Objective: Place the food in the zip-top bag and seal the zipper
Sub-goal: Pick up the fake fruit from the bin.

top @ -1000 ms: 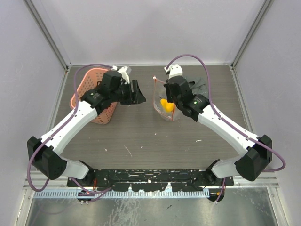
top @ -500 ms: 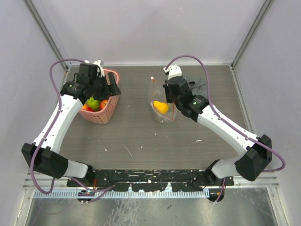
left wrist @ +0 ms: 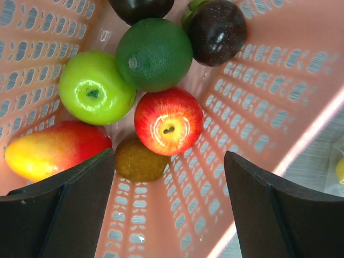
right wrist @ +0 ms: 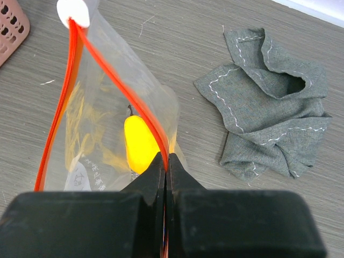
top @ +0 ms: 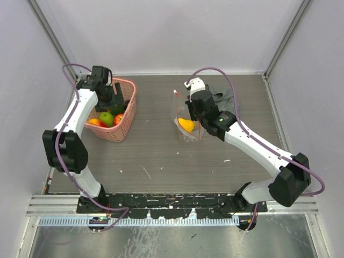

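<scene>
Two white robot arms reach up from the bottom edge of the overhead view across a grey wood-grain table [top: 156, 156]. Right of centre, the right gripper [right wrist: 165, 164] has its black fingers pressed together on the thin red-orange zipper strip [right wrist: 115, 70] of a small see-through plastic zip-top bag [right wrist: 102, 107]. It holds one side of the mouth up. The mouth gapes open, and a white slider tab [right wrist: 74, 12] sits at the strip's far end. One yellow toy fruit [right wrist: 138, 142] lies inside the bag.

Farther up, in the upper left of the frame, the left gripper [left wrist: 169, 161] hangs inside a pink lattice plastic basket [left wrist: 258, 91], fingers wide apart and gripping nothing. Just beyond them lie a glossy red apple [left wrist: 168, 121], a small brown fruit [left wrist: 141, 160] touching it, a red-and-yellow mango [left wrist: 51, 150], a bright green apple [left wrist: 95, 87], a dark green round fruit [left wrist: 154, 54] and a dark purple fruit [left wrist: 217, 31]. At the upper right, a crumpled grey cloth [right wrist: 269, 107] lies near the bag.

The task looks to be at an early stage: one piece is bagged, the rest are in the basket, and the zipper is unsealed. The next move likely calls for lowering onto the red apple, closing on it, and carrying it to the held-open mouth.
</scene>
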Tool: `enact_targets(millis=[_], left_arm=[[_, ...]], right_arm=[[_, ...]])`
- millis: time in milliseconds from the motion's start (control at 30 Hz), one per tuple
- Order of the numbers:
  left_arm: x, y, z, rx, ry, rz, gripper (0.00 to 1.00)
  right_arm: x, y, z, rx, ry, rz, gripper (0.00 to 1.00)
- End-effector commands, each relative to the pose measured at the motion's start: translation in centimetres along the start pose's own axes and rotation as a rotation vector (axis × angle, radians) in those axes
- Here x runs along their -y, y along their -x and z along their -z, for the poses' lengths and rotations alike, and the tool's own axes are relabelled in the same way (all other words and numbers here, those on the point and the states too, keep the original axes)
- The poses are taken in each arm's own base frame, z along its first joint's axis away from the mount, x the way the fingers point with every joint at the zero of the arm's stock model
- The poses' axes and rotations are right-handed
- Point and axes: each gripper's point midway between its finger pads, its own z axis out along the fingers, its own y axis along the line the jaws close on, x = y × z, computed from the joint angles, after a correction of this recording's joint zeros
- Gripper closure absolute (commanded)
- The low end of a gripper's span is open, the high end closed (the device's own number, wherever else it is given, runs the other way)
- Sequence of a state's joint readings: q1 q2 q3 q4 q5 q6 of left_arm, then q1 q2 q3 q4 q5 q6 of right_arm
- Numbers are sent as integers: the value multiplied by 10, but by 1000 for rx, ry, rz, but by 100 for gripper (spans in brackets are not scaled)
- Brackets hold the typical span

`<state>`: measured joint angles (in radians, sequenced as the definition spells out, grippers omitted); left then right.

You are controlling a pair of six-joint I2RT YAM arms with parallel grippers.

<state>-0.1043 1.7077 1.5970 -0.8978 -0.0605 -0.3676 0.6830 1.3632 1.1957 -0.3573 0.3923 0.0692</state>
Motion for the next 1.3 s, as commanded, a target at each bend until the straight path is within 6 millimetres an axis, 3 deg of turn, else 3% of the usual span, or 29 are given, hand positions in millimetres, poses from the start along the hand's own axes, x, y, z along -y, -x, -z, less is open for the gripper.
enact_targets(millis=[0,167,633,1033,1267], left_arm=[[2,15,-6,11,-18,21,17],[1,-2,-34,-69,-10,29,16],[-1,-32,-85,-195,15,59,16],[-9,-65,-116,-330,51,58,16],[-3,-61,-108,-322,23,62,31]], right_arm=[[3,27,9,96,10,-25,99],[0,25,7,92,26,-25,98],[-6,21,2,83,52,-19,96],[-9,19,-2,79,65,-22,96],[-11,20,-1,84,77,-30,96]])
